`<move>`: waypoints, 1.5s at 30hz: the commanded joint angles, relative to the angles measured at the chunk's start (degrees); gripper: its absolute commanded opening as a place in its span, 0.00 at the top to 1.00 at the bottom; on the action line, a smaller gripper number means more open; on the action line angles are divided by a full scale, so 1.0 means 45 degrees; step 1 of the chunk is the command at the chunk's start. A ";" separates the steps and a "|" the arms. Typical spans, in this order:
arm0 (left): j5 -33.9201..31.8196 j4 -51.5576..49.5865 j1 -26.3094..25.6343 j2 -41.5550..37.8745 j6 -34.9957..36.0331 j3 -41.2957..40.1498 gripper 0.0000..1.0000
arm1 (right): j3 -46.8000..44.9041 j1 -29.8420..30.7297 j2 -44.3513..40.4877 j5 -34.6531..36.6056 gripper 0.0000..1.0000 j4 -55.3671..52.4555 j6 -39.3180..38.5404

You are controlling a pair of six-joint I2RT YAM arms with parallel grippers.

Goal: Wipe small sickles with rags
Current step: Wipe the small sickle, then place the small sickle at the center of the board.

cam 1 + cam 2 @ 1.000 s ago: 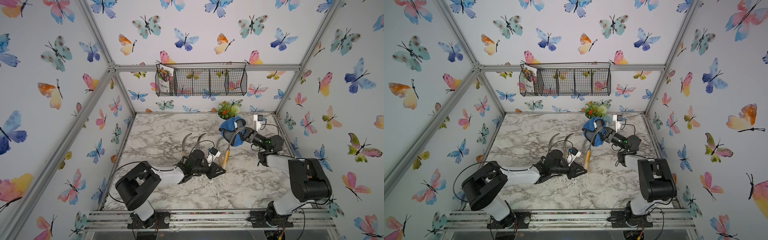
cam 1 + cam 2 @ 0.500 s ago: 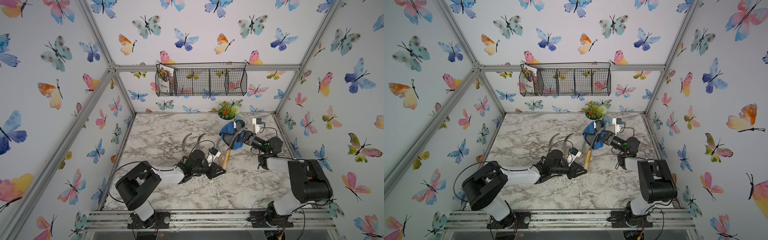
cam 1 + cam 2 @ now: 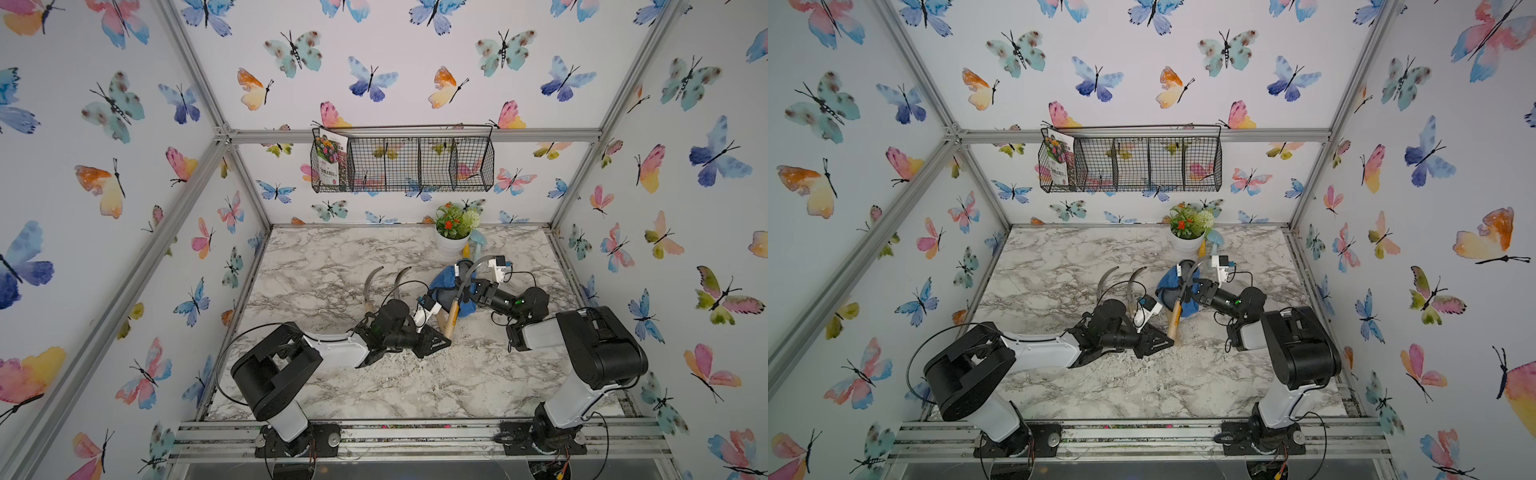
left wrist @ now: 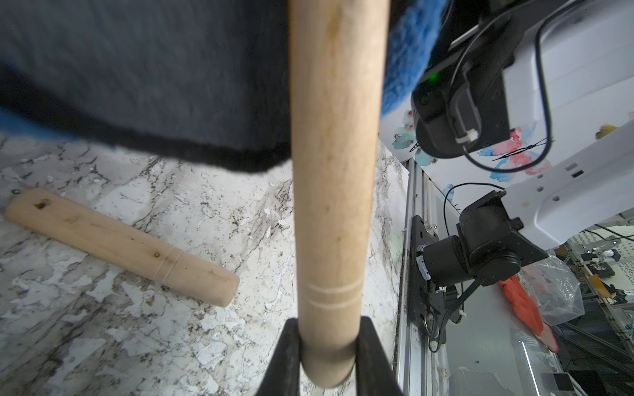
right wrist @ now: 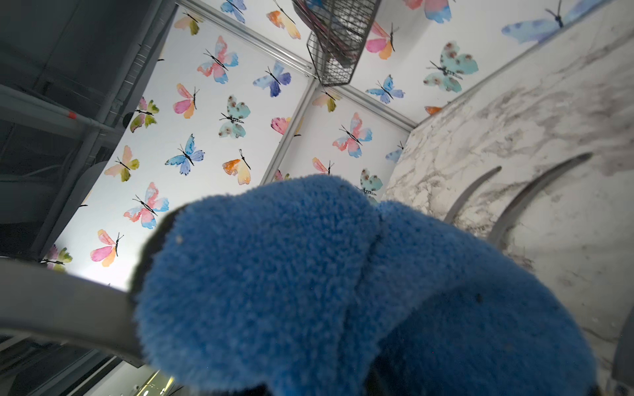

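My left gripper [image 3: 444, 337] [image 4: 327, 349] is shut on the butt end of a small sickle's pale wooden handle [image 3: 452, 316] [image 4: 334, 171] and holds it tilted up. Its grey blade [image 3: 473, 268] [image 5: 61, 308] curves toward the back. My right gripper [image 3: 460, 291] is shut on the blue rag [image 3: 441, 286] [image 3: 1168, 286] [image 5: 343, 291], which wraps the sickle where blade meets handle; the rag hides the jaws. The rag's dark piece [image 4: 154, 85] hangs over the table. Two more sickles [image 3: 371, 282] [image 3: 400, 279] lie to the left. Another handle [image 4: 120, 245] lies under the held one.
A white pot with a flowering plant [image 3: 455, 235] stands at the back, with a light-blue trowel [image 3: 478, 240] beside it. A wire basket [image 3: 403, 164] holding a seed packet hangs on the back wall. Pale chips and dirt are scattered on the marble top [image 3: 415, 382].
My right gripper has slid the rag down the blade toward the handle, nearer the front. The left arm and the sickle it holds have stayed put.
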 commanded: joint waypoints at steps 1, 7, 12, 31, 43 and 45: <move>-0.0071 0.0120 0.0012 -0.0122 0.0192 0.0125 1.00 | 0.1259 -0.0287 -0.1305 0.0092 0.98 -0.0479 -0.0654; -0.0130 0.0059 0.0021 -0.0082 0.0238 0.0176 1.00 | 0.2642 -0.0846 -0.3006 0.0390 0.98 -0.3496 -0.1547; -0.0168 0.0016 0.0022 -0.0028 0.0239 0.0195 1.00 | 0.3012 -0.1403 -0.3867 0.0277 0.98 -0.3982 -0.1294; -0.5456 -0.1302 0.0202 -0.1945 -0.0987 -0.0882 1.00 | 0.1039 -0.2686 -0.9518 0.2642 0.98 -1.1213 -0.5446; -0.9929 -0.3115 0.0246 -0.6118 -0.2174 -0.2293 1.00 | -0.1431 -0.2692 -1.2681 0.4367 0.98 -1.4564 -0.7374; -1.0208 -0.3395 0.0267 -0.6639 -0.2220 -0.2440 1.00 | -0.1708 -0.2684 -1.2939 0.4359 0.98 -1.4565 -0.7463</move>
